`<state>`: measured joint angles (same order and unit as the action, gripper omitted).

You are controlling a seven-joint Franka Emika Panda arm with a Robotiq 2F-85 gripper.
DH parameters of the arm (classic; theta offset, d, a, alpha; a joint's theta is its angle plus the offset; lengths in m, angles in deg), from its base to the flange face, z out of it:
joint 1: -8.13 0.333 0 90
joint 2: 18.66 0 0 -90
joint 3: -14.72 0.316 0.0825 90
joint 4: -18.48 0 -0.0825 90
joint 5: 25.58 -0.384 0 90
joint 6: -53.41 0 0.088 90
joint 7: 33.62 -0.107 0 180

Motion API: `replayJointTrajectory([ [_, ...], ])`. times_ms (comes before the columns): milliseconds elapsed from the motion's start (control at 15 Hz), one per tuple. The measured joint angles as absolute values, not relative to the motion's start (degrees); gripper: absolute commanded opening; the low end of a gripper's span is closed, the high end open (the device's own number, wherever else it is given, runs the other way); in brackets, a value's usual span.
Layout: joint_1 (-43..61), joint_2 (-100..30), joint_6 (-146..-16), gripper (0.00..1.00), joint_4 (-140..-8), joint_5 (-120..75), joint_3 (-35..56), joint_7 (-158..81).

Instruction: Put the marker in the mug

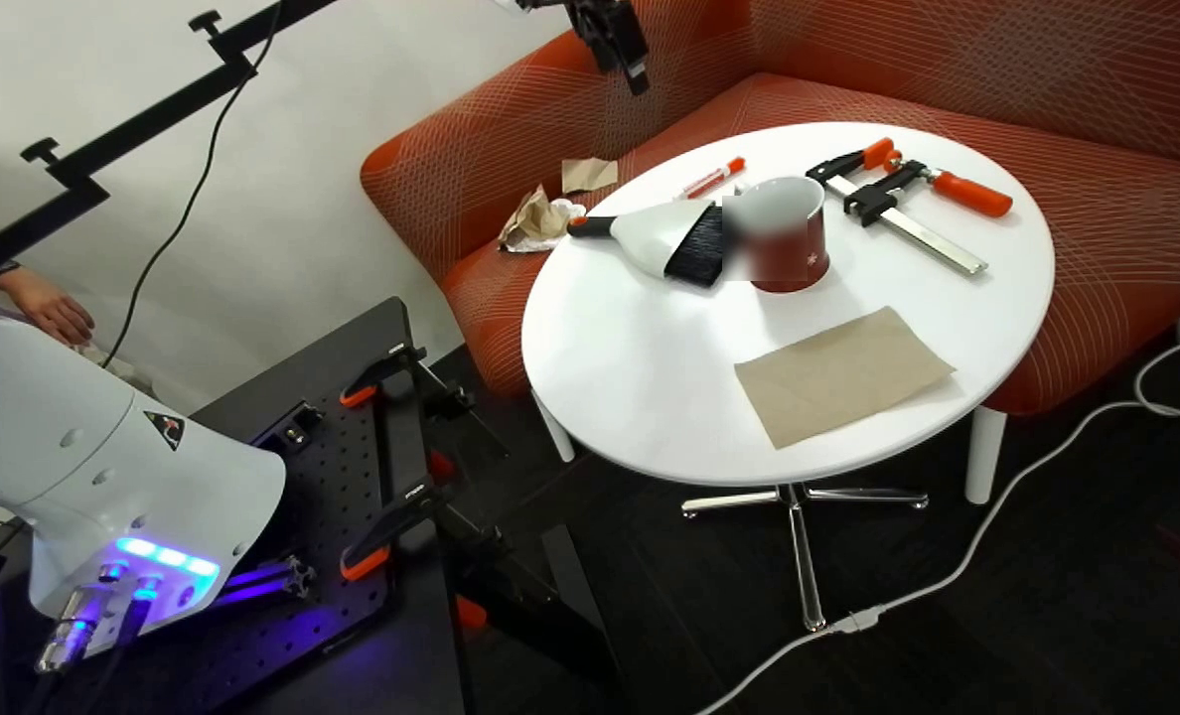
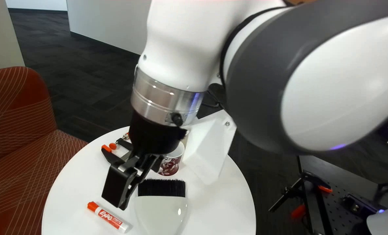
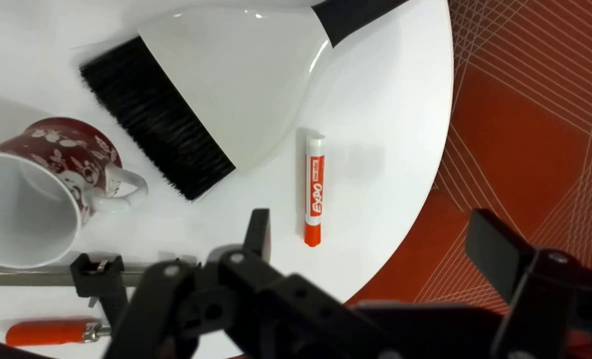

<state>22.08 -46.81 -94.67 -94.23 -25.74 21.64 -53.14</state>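
The marker (image 1: pixel 711 179), white with a red label and red cap, lies flat on the round white table near its edge; it also shows in an exterior view (image 2: pixel 109 217) and the wrist view (image 3: pixel 315 187). The mug (image 1: pixel 794 253), dark red with a white inside, stands upright on the table; it is partly behind the gripper in an exterior view (image 2: pixel 170 164). In the wrist view the mug (image 3: pixel 69 147) shows nothing inside. My gripper (image 3: pixel 376 234) is wide open and empty, above the table edge beside the marker's cap end; it shows in both exterior views (image 1: pixel 622 50) (image 2: pixel 133 179).
A white dustpan with a black brush (image 1: pixel 664 238) lies between marker and mug side. Clamps with orange handles (image 1: pixel 908 199) lie beyond the mug. A brown paper sheet (image 1: pixel 843 377) lies on the table (image 1: pixel 640 377). A red sofa (image 1: pixel 1097 228) borders the table.
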Motion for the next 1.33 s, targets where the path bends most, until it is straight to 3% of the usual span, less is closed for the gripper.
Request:
replayJointTrajectory([
  [1333, 28.4, -76.2, -94.8, 1.0, -64.4, -25.5, 13.2, -53.3],
])
